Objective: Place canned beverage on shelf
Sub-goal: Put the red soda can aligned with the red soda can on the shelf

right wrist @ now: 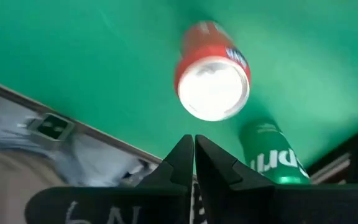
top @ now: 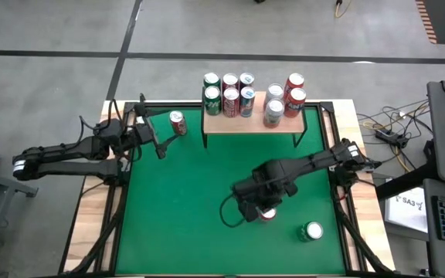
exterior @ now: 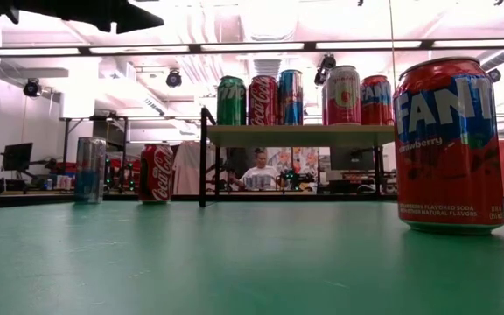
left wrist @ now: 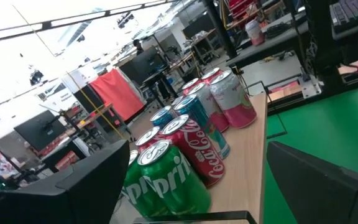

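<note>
1. Right hand, clenched with its fingers pressed together and grasping nothing, hangs above the red Fanta can toward five o'clock on the green tabletop.
2. That can stands upright; its label reads "FANT…", "strawberry" and "flavored soda".
3. Just beside it, toward five o'clock, stands a green Sprite can.
4. Left hand, released with its fingers wide apart, waits at ten o'clock near a red Coca-Cola can standing on the tabletop.
5. At twelve o'clock the shelf carries Sprite cans, a Coca-Cola can, blue cans and pink-and-red ones.
6. A slim silver can stands beside the Coca-Cola in the low view.
</note>
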Available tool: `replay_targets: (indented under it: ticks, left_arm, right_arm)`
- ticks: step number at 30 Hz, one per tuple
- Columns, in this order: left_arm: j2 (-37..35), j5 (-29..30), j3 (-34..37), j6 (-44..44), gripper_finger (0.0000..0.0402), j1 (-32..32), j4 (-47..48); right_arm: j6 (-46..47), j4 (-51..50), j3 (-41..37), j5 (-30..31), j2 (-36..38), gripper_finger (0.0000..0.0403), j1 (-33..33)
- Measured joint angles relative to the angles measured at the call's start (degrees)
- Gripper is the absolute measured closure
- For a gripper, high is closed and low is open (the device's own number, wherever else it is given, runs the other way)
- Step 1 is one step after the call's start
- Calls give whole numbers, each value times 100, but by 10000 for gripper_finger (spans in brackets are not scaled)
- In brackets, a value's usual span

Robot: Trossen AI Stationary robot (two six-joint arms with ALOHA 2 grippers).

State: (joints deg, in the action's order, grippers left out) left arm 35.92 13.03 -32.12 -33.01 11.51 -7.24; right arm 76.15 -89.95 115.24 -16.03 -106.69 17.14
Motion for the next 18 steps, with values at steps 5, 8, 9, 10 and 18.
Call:
replay_targets:
  ticks: [5,8,9,10,18]
  left_arm:
    - [-4,-2,0,305,39,0,3]
    - [-7,-3,0,503,39,0,7]
    - [-9,-3,0,566,39,0,8]
    - [-11,-3,0,620,39,0,8]
    - [-33,-3,0,854,39,-9,9]
  right_arm:
    - [100,17,-357,79,11,394,141]
    - [191,89,-558,240,11,394,173]
    - [195,119,-619,257,11,394,189]
    - [198,157,-673,267,11,394,201]
    - [410,246,-758,479,11,369,198]
